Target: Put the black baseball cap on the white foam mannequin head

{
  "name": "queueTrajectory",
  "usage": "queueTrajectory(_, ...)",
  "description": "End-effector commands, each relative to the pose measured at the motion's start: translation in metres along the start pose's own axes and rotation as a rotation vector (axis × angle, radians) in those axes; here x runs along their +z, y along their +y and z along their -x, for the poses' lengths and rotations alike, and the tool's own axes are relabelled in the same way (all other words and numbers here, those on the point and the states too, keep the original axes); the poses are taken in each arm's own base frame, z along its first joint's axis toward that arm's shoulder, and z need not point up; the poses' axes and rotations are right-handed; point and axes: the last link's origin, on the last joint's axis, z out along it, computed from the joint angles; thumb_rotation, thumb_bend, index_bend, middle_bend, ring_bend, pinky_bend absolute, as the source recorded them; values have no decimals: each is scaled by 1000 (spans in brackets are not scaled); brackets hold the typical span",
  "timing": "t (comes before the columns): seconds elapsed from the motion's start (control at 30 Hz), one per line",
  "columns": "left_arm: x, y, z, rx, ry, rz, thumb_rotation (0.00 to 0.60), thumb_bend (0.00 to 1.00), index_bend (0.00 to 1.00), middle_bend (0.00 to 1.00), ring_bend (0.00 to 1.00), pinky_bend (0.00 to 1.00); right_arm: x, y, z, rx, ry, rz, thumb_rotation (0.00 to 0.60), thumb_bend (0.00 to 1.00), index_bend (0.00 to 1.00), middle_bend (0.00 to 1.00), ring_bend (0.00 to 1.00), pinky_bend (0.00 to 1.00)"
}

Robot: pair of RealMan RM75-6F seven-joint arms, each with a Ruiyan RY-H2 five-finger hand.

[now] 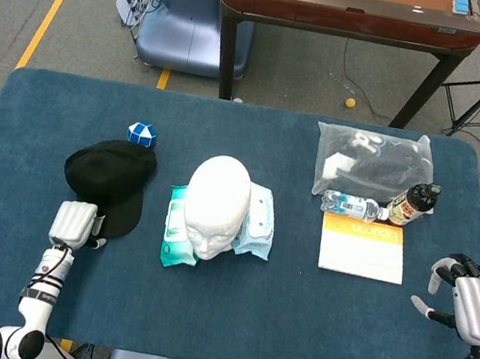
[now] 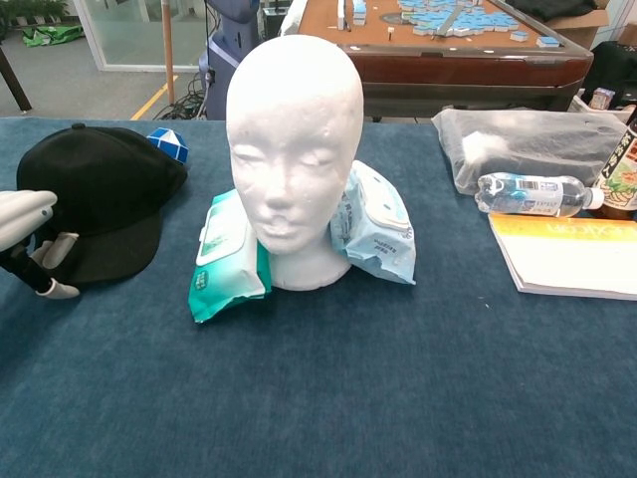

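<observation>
The black baseball cap (image 1: 109,178) (image 2: 95,197) lies on the blue table left of the white foam mannequin head (image 1: 217,203) (image 2: 292,159), brim toward me. The head stands upright, face toward me. My left hand (image 1: 75,225) (image 2: 28,243) sits at the brim's near left edge with fingers apart, holding nothing; I cannot tell whether it touches the brim. My right hand (image 1: 471,307) hovers open near the table's right edge, far from the cap; it shows only in the head view.
Two wet-wipe packs (image 1: 177,226) (image 1: 258,222) flank the mannequin head's base. A small blue-and-white cube (image 1: 141,133) lies behind the cap. A clear bag (image 1: 372,163), water bottle (image 1: 353,205), dark bottle (image 1: 413,204) and an orange-topped notepad (image 1: 362,247) occupy the right side.
</observation>
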Motion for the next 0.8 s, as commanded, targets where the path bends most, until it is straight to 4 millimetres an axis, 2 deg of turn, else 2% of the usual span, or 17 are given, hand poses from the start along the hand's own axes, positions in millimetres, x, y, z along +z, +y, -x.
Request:
queueTrajectory(0.03,1,1,1,2,-1,1,600,78,830,871,554,601,0,0,0,0,-1,0,600,0,660,438,244,322)
queueTrajectory(0.37,7,0,6,21,2,-11,600,77,832,876,556,604,0,0,-1,2,3,1,600,0,660,438,244,322)
queueTrajectory(0.8,10,-6,3,52,103,-20,600,79,839,885,563,607,-1,0,-1,3,3,-2,600,0,660,438,244,322)
